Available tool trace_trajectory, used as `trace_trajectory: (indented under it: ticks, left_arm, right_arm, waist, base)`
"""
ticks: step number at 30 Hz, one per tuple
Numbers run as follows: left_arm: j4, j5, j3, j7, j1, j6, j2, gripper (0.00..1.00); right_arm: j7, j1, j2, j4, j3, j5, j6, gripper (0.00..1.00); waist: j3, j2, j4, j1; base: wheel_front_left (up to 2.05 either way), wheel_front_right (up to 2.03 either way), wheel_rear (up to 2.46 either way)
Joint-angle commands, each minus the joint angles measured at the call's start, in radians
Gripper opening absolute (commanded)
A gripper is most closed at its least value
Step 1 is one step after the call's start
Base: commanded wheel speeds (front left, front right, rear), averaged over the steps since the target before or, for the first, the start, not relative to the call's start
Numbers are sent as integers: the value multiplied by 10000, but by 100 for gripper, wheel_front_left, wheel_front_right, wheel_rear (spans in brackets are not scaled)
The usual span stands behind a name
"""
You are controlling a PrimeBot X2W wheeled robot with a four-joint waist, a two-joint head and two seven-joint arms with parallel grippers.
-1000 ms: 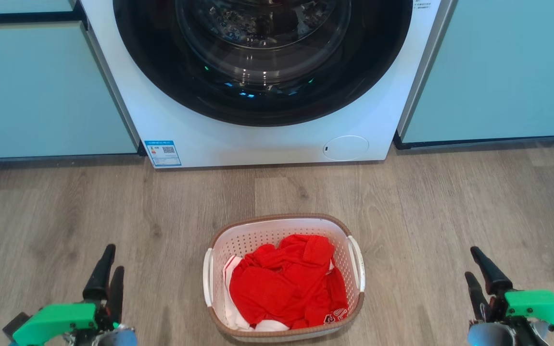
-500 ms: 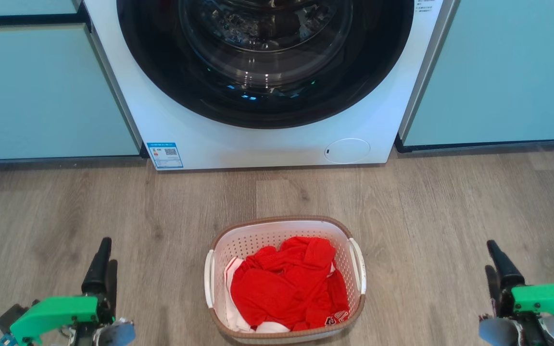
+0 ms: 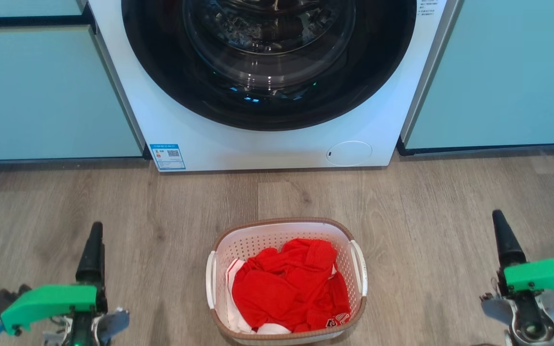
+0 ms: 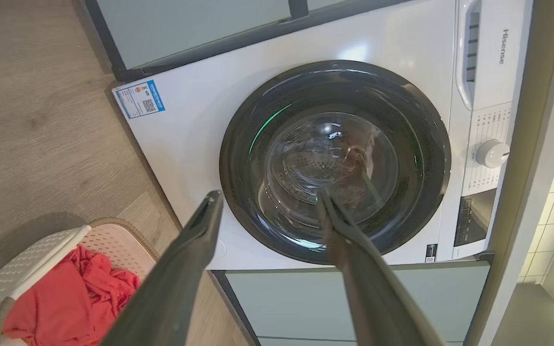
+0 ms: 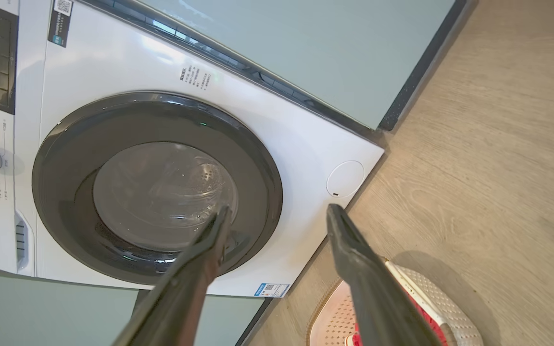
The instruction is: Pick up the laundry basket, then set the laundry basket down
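- Hanging left gripper (image 3: 95, 230) above wood-look floor (image 3: 402, 216); jaws released, spread wide in left wrist view (image 4: 270, 194), gripping nothing.
- Hanging right gripper (image 3: 499, 221) above same floor; jaws likewise released, parted in right wrist view (image 5: 279, 209), gripping nothing.
- Sitting on floor between the two sets of jaws: laundry basket (image 3: 253, 244), well apart from both, touching neither.
- Showing up low and left of left jaws in left wrist view (image 4: 31, 254), and low and right behind one right finger in right wrist view (image 5: 431, 298).
- Lying crumpled inside basket: red garment (image 3: 291, 288), with white fabric (image 3: 231, 307) peeking out from under it on the side nearer left jaws.
- Pointing both sets of jaws toward white Hisense washing machine (image 3: 267, 149), standing on floor beyond basket.
- Facing the jaws: its dark-rimmed round glass door (image 3: 161, 72).
- Flanking the washer: pale teal cabinet fronts, one beyond left jaws (image 3: 41, 96), one beyond right jaws (image 3: 498, 72).
- Sitting at washer's bottom corner on left-jaw side: blue label sticker (image 3: 167, 156); on right-jaw side: round cover (image 3: 349, 154).
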Motion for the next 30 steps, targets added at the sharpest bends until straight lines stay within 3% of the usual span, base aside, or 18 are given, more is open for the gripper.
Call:
trace_trajectory:
  ticks: [1,14,25,28,30]
  left_arm:
    - [-496,256,211,-97,-667,7,98,100]
    - [-1569,1997,-150,-450,-780,504,104,100]
    - [-2642,4574,-1026,-772,-936,1764,109,100]
    - [-2722,4842,-1347,-860,-954,2072,110,100]
    - [-2750,5736,-1506,-919,-1049,2416,111,100]
  right_arm:
    - [-139,-629,-77,-520,101,-394,26,100]
    - [-491,-1037,-90,-1541,587,-2805,33,100]
    - [-813,-1381,-426,-2126,1493,-5322,39,100]
    - [-901,-1430,-479,-2247,1702,-5842,41,100]
    - [-960,-1423,-564,-2286,1873,-6206,42,100]
  waist:
    - [-8,0,5,-1]
    - [-29,0,134,-1]
    - [-49,0,293,-1]
    - [-63,0,332,-1]
    - [-78,0,355,-1]
  base:
    - [0,0,0]
    - [0,0,0]
    - [0,0,0]
    - [0,0,0]
    - [0,0,0]
